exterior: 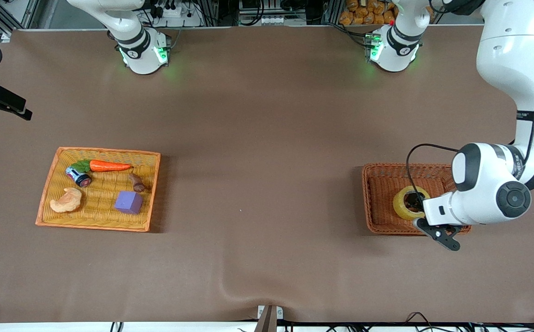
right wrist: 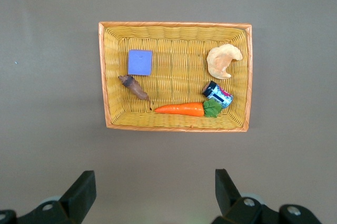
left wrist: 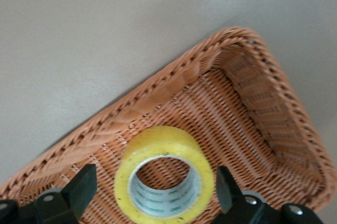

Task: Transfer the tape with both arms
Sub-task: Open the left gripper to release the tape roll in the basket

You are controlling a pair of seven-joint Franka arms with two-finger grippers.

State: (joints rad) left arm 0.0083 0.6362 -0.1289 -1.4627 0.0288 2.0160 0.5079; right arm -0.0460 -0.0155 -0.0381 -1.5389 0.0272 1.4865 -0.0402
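Observation:
The tape [exterior: 405, 204] [left wrist: 165, 182], a translucent yellow roll with a grey-white core, rests in the brown wicker basket [exterior: 369, 193] [left wrist: 174, 76] toward the left arm's end of the table. Its hole faces up. My left gripper [exterior: 413, 203] [left wrist: 155, 179] is over that basket and open. Its two black fingers [left wrist: 84, 182] stand on either side of the roll with a gap on each side. My right gripper [right wrist: 155, 179] is open and empty, high over the yellow basket [right wrist: 174, 24]. It shows at the left edge of the front view.
The yellow basket [exterior: 47, 184] toward the right arm's end holds a carrot [exterior: 109, 166], a purple cube [exterior: 129, 202], a croissant toy [exterior: 67, 200], a small can [exterior: 78, 176] and a brown piece [exterior: 136, 182]. My black right gripper juts in at that table end.

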